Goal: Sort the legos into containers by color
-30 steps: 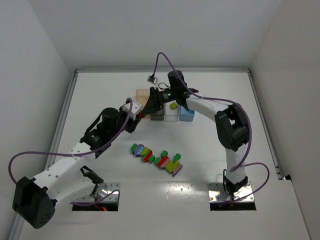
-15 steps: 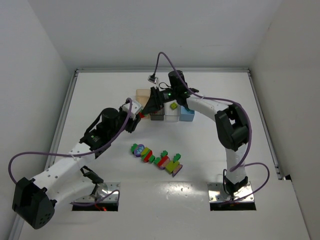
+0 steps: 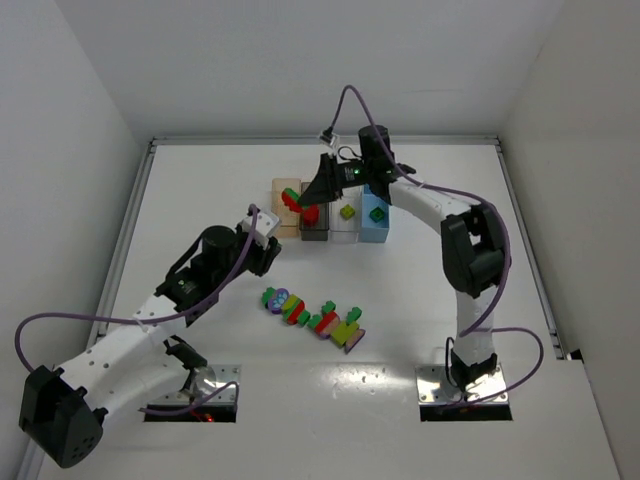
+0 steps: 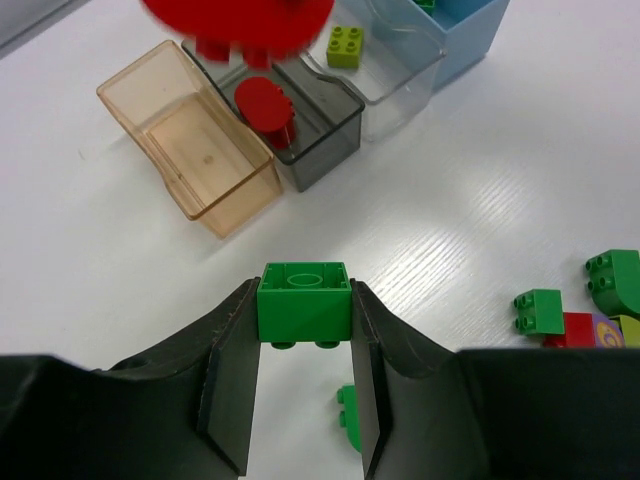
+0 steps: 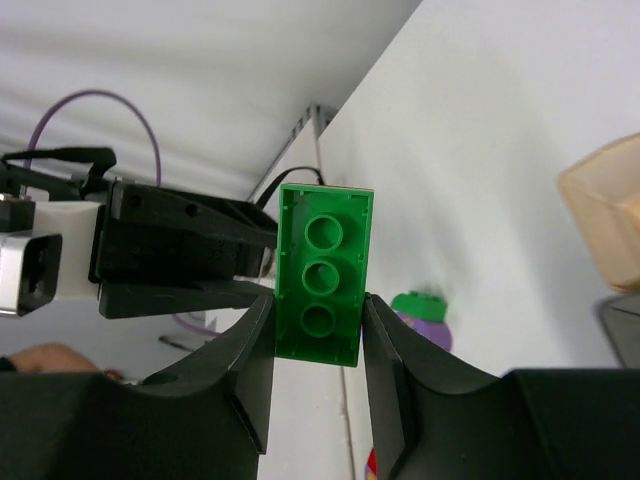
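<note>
Pinching a square green plastic brick [image 4: 305,312] in the tight-closed left gripper [image 4: 303,300], near and short of the smoky dark grey rectangular plastic bin [image 4: 327,160], and clamping a longer green plastic brick [image 5: 322,270] in the right gripper [image 5: 320,305], held just left of that bin.

Bright even light; faint shadows; close foreground blurred.

My black left gripper [image 4: 304,298] frames a bright green brick [image 4: 304,316]. Ahead: a translucent tan bin [image 4: 240,195], a smoky grey bin [image 4: 325,152] with a red piece [image 4: 265,105], a clear bin [image 4: 400,95] with a lime brick [image 4: 346,45], and a light blue bin [image 4: 475,35]. My right gripper [image 5: 318,300] has a long brick [image 5: 322,270], also green.
</note>
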You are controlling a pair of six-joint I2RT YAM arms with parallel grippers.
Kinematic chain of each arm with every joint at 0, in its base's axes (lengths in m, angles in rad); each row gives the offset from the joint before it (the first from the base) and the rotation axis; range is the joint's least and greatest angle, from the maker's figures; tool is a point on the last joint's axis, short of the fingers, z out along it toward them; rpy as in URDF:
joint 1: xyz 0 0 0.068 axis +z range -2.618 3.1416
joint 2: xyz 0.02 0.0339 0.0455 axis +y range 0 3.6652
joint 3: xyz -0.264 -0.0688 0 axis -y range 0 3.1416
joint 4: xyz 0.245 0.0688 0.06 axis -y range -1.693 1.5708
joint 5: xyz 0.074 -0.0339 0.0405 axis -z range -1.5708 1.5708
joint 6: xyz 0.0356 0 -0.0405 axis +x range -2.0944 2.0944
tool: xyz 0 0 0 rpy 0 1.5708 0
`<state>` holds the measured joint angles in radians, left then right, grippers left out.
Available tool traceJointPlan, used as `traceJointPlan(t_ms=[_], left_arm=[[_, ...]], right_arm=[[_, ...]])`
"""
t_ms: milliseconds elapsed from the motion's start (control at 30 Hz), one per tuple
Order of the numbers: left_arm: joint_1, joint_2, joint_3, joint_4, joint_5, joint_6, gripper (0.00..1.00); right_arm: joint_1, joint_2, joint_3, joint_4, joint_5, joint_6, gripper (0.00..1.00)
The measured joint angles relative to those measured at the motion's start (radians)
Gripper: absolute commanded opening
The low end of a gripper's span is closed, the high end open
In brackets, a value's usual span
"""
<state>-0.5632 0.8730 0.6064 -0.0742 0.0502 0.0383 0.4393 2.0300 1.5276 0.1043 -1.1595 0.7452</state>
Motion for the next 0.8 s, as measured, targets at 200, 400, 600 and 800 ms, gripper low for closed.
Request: traceJointPlan(t_ms=[200, 400, 600, 800], left_arm=[[0.000, 0.000, -0.008, -0.014, 0.006, -0.008, 0.18], [0.006, 0.001, -0.008, -0.014, -0.002, -0.034, 0.18], [0.074, 0.150, 0.144, -0.093, 0.005, -0.190, 0.13], [0.195, 0.276, 0.303, -0.122, 0.167, -0.418, 0.06]], right_arm=[[-0.079, -0.002, -0.014, 0.000, 0.016, -0.002, 0.17], [-0.129, -0.023, -0.097, -0.026, 0.034, -0.025, 0.17], [-0.159, -0.082, -0.165, -0.061, 0.053, -0.049, 0.18], [-0.190, -0.157, -0.203, -0.086, 0.079, -0.087, 0.18]])
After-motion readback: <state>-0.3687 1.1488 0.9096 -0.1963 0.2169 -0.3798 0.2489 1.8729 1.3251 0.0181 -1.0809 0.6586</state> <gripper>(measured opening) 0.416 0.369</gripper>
